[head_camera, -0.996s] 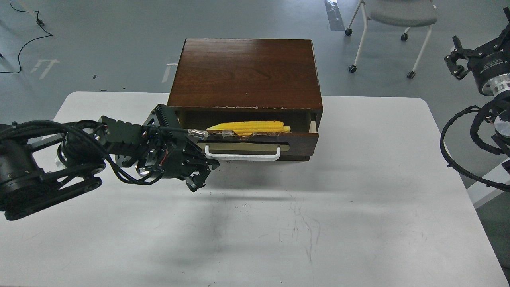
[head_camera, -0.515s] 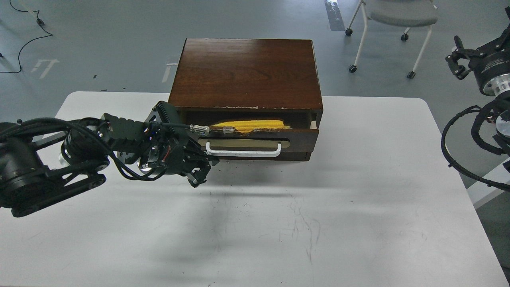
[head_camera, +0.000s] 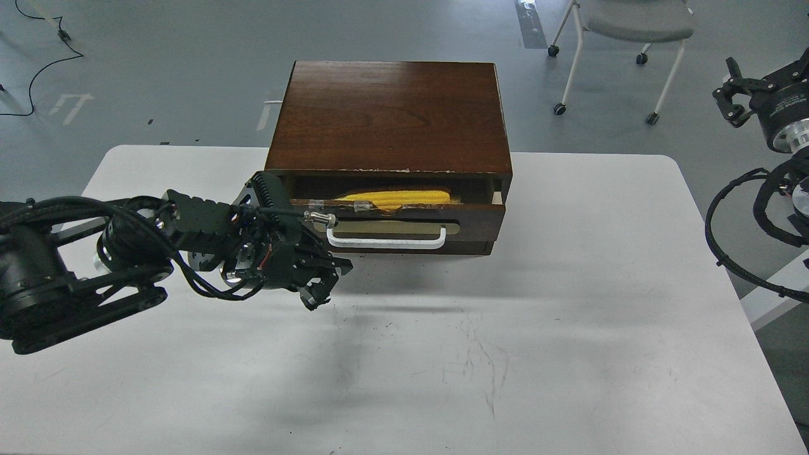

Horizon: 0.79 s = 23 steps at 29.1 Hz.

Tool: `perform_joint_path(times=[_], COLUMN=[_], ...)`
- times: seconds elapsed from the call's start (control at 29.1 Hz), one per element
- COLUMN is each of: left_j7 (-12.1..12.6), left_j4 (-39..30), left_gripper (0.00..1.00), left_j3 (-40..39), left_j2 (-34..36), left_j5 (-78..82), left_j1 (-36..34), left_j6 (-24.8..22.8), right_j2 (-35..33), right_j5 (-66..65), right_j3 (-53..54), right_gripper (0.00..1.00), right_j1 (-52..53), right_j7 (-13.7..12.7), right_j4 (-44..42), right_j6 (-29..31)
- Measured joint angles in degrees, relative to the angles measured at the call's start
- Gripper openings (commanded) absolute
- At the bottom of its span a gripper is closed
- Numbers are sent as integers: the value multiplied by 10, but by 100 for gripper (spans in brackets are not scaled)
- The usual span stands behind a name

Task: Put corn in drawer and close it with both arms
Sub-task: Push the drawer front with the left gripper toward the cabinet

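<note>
A grey chair [head_camera: 632, 25] on castors stands on the floor beyond the table's far right corner, and a thin black cable [head_camera: 44, 60] trails across the floor at upper left. My left arm lies low across the table from the left, with looped black cables along it, and its gripper [head_camera: 322, 278] sits just in front of the drawer's [head_camera: 404, 224] left end, below the handle [head_camera: 385, 239]. From this angle its fingers bunch into one dark mass, so I cannot tell whether they are spread or pressed together.

The table [head_camera: 569, 316] is white with rounded corners, matte, and scuffed with fine grey scratches near the middle. The floor around it is smooth grey.

The cabinet [head_camera: 392, 114] is a squat box of glossy dark-brown wood with visible grain and a chipped front top edge. Its drawer stands slightly out, with a white bar handle on a tan oval plate. The corn [head_camera: 395, 198] lies lengthwise inside, bright yellow and ridged. My right gripper [head_camera: 736, 95] hangs high at the right edge, well clear of the table, fingers parted and empty.
</note>
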Motion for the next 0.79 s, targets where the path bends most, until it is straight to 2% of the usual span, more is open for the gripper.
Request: perform_joint_path(times=[0.31,0.79], left_j7=[1,2], left_j4=[2,7], left_gripper=[0,0], left_j3=[-1,1], left_j2=[-8,-1], left_j5=[-1,-1], left_j1=[-4,-3], left_j6=[0,0], right_j2=[-29,-23], right_j5=[1,0], right_j3=[2,1], right_gripper=[100,100], right_j1=[-4,1], right_j7=[0,0], right_j4=[2,3], right_j6=[3,1])
